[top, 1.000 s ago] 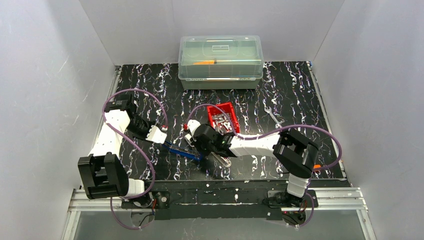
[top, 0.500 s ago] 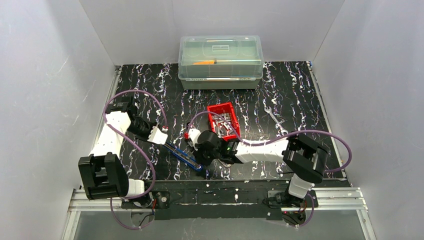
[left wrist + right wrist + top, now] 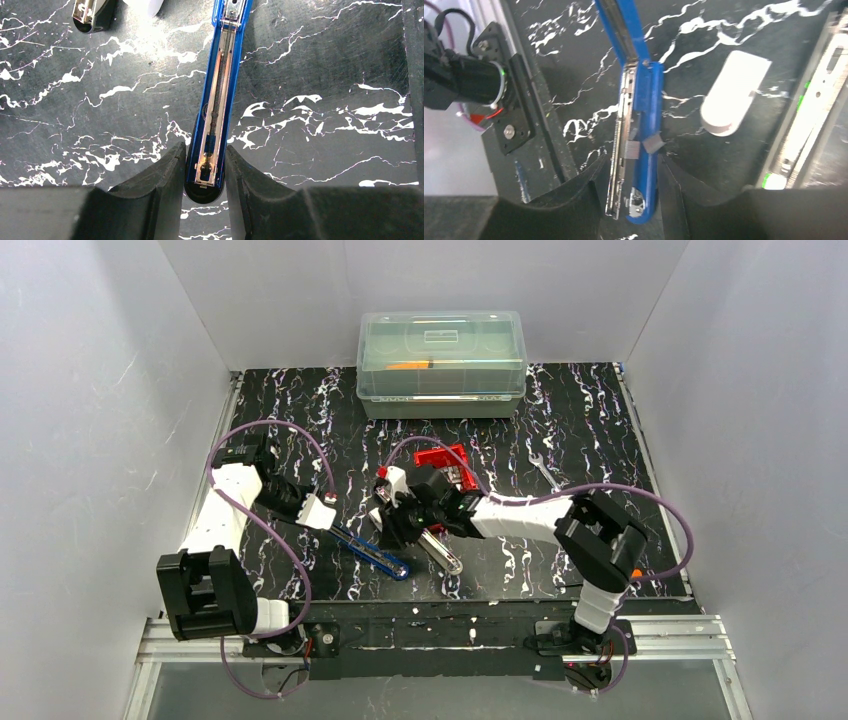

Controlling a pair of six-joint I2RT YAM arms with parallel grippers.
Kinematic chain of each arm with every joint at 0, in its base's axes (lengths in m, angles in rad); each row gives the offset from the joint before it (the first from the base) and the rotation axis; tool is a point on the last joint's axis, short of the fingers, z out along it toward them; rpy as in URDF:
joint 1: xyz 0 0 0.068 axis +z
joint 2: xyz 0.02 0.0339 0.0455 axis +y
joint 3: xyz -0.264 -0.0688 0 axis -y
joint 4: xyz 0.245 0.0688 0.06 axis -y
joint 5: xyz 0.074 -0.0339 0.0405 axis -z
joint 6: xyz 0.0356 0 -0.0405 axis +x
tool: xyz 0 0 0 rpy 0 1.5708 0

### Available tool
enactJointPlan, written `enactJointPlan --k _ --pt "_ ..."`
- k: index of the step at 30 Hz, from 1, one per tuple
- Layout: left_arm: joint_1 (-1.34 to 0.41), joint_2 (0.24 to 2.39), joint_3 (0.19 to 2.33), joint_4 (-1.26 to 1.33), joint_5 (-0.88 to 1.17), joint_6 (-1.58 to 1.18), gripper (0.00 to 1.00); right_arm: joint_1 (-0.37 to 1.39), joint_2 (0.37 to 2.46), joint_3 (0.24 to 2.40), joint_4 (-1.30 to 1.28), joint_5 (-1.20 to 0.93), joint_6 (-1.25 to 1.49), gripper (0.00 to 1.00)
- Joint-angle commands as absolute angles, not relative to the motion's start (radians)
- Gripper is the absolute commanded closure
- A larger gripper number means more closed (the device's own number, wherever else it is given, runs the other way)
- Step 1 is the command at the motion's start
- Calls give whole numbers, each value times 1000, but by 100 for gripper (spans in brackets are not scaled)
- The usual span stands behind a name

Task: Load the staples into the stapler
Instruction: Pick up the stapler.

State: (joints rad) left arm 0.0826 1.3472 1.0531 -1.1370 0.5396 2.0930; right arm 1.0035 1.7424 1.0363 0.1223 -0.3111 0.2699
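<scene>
Left gripper (image 3: 205,155) is clamping the blue stapler (image 3: 220,100) at bottom centre, long axis running up-frame. Right gripper (image 3: 632,162) is straddling it, jaws open and empty. A staple strip (image 3: 653,145) is lying askew on the channel edge between them.

The worktop (image 3: 600,420) is black with white marbling. A clear lidded box (image 3: 441,362) sits at its far edge and a red tray (image 3: 440,455) near the middle. A small wrench (image 3: 543,469) lies right of the tray. A blue stapler (image 3: 372,552) lies opened nearer the front.
</scene>
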Motion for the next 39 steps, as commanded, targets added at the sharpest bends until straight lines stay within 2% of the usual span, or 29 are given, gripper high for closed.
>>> enactJointPlan --k 1,10,22,32,36,39 --pt "77 1315 1035 -1164 586 2516 87 1012 1782 1073 190 -470 299 51" --pt "76 1309 1025 -1164 587 2530 88 1012 1836 1101 167 -443 299 48" --pt "75 1307 1029 -1168 587 2533 88 1012 1887 1112 198 -412 314 50" --pt "76 1309 1030 -1167 579 2542 88 1012 1897 1120 224 -452 334 67" --pt "75 1310 1027 -1167 575 2549 88 1012 1881 1113 220 -440 338 79" --pt "76 1308 1024 -1168 573 2556 88 1011 1857 1109 215 -420 335 82"
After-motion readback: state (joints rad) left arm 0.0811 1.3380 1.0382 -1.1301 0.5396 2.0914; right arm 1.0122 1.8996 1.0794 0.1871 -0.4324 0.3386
